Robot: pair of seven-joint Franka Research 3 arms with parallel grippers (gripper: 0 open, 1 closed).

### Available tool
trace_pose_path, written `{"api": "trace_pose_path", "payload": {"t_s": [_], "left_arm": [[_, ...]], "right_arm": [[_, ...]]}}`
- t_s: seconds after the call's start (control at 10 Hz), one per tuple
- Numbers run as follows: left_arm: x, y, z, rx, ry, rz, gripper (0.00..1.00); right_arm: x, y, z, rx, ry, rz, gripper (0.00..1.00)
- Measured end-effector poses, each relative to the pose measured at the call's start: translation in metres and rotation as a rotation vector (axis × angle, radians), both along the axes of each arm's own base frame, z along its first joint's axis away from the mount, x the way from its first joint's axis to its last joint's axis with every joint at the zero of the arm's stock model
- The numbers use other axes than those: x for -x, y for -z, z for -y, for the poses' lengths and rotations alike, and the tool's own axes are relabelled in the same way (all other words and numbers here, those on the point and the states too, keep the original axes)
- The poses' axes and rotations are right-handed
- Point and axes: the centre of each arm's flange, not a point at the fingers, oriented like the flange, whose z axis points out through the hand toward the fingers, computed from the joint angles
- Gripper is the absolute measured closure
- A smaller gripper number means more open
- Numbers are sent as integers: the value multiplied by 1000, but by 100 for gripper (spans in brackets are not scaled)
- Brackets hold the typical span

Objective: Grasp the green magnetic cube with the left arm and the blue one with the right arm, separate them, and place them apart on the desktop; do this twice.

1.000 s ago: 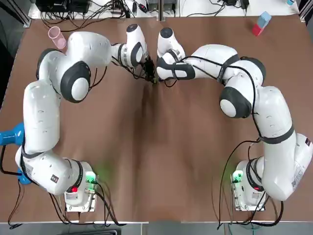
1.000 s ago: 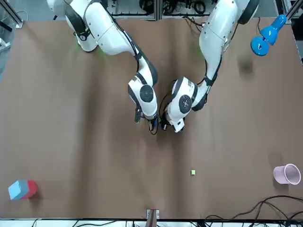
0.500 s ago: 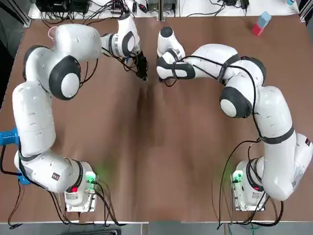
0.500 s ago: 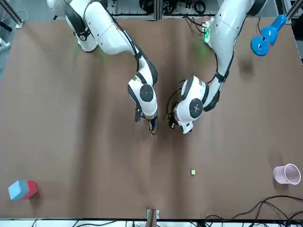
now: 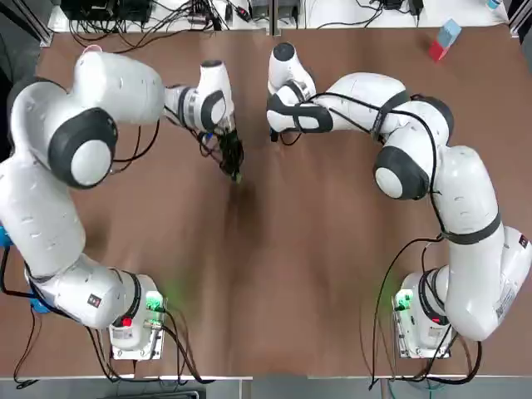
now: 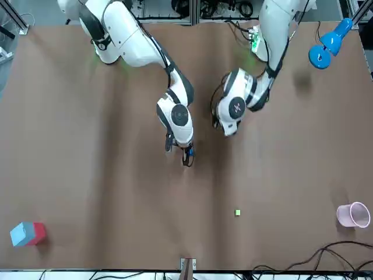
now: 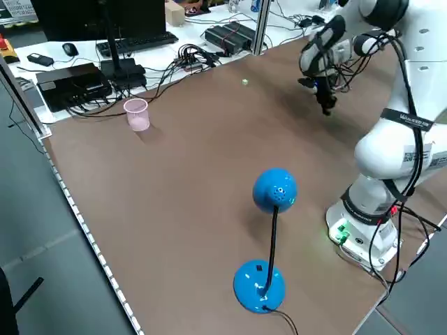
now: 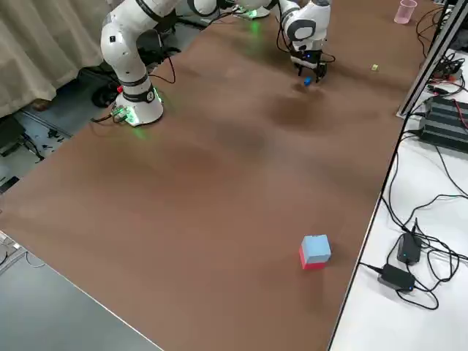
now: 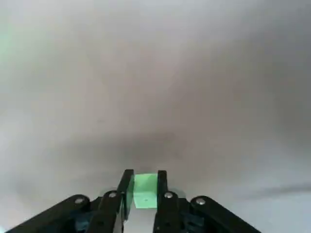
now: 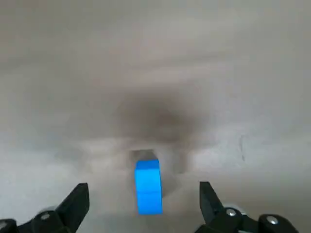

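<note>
Left gripper: the left gripper sits left of centre in the upper half of the top view, clamped on the green cube. The wrist view shows the cube pinched between two black fingers.
Green cube: a small, smooth, bright green block with flat faces, held clear above the table.
Right gripper: the right gripper points down at the middle of the front view. Its jaws are spread wide, and neither finger touches anything.
Blue cube: the blue cube is a glossy, square-edged block. It stands alone on the table between the spread fingers, apart from both.
Table: the table has a flat, matt brown top.
Cup: a pink plastic cup stands at the lower right of the front view with its mouth open; I cannot tell what is inside.
Small green block: a small green block lies by itself below centre in the front view.
Two-tone block: a block, part blue and part red, rests at the lower left of the front view.
Lamp: a blue lamp has a round base, a thin stem and a ball-shaped head.
Change: a second ago the two grippers were pressed close together. Since then the left one has moved off toward the lower left in the top view, while the right arm has kept its place.
</note>
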Motion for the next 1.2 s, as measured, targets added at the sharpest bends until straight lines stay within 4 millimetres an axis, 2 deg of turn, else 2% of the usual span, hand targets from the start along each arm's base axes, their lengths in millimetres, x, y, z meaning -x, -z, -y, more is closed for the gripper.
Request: {"api": "trace_pose_path", "payload": {"t_s": [0.1, 0.2, 0.4, 0.7, 0.9, 1.1, 1.2], "left_arm": [[27, 2, -4, -30, 36, -48, 77], [44, 2, -11, -67, 61, -112, 77], [64, 0, -22, -131, 100, -244, 77], [86, 4, -15, -175, 135, -299, 75], [92, 7, -11, -181, 147, -304, 65], [95, 6, -6, -188, 147, -300, 33], [85, 1, -4, -176, 133, -283, 19]], "right_arm": [[-1, 1, 3, 9, -1, -9, 1], [-2, 0, 6, 20, -5, -20, 1], [-8, -8, 18, 33, -17, -32, 3], [-11, -29, 41, 37, -53, -33, 3], [-7, -44, 53, 39, -134, -31, 3], [-5, -64, 67, 39, -258, -21, 3], [-4, -73, 75, 39, -312, -18, 3]]}}
